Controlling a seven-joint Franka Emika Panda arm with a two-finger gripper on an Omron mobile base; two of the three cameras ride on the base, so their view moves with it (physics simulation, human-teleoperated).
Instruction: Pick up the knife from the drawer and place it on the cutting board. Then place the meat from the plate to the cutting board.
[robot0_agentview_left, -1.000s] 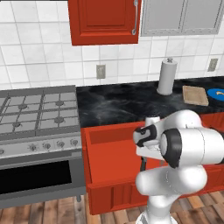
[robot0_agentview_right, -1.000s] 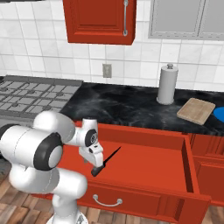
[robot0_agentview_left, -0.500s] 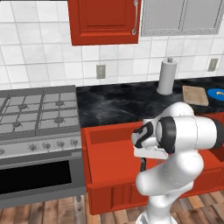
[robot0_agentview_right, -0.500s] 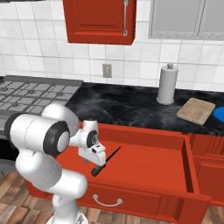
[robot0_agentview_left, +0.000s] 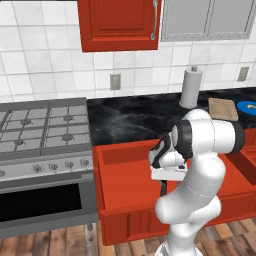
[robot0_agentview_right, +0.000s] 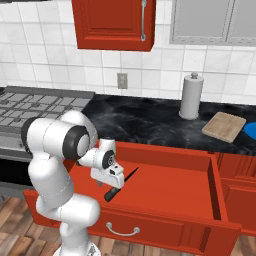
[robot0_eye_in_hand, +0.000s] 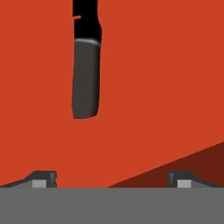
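You get bright, even rendered light with no glare or blur. Shadows stay soft: one dark wedge crosses the drawer (robot0_eye_in_hand: 175, 65) floor at the hand view's lower right. Edges look slightly jagged and coarse in both base views, without visible distortion.

A rendered home kitchen. A gas stove (robot0_agentview_left: 42, 125) with burner grates and an oven door below sits beside a black marble tabletop (robot0_agentview_right: 150, 122). White wall tiles run behind, with red (robot0_agentview_left: 117, 22) and grey wall cabinets (robot0_agentview_right: 215, 20) above. A paper-towel roll (robot0_agentview_right: 191, 96) stands upright, red base cabinets carry an open drawer (robot0_agentview_right: 165, 185), and the floor is wood plank.
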